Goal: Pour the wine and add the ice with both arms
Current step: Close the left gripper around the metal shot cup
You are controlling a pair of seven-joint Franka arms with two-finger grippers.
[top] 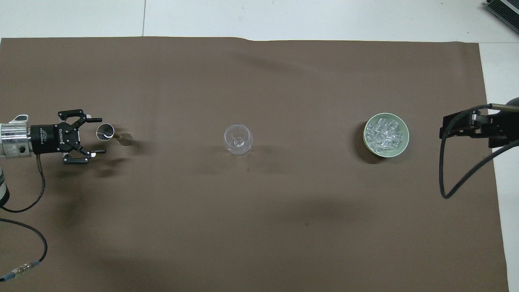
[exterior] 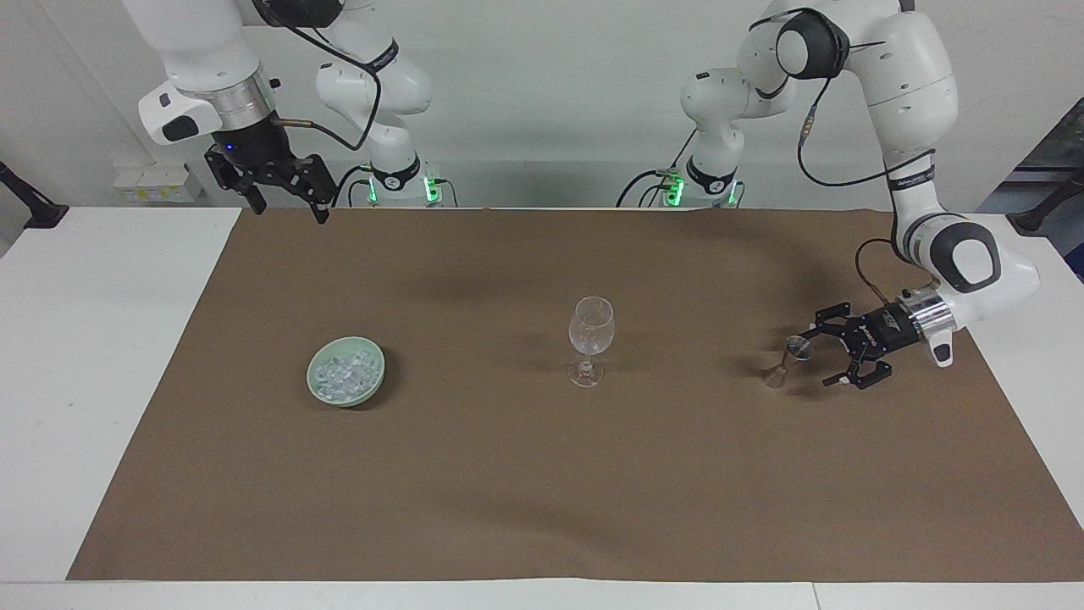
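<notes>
A small metal jigger stands on the brown mat toward the left arm's end. The wine in it is too clear to make out; only a glint shows in its cup. My left gripper is low, horizontal and open, with its fingertips level with the jigger's cup, one on each side, not closed on it. An upright wine glass stands mid-mat. A green bowl heaped with ice sits toward the right arm's end. My right gripper waits high and open.
The brown mat covers most of the white table. Jigger, glass and bowl stand in one row with wide gaps between them. A black cable hangs from the right arm beside the bowl.
</notes>
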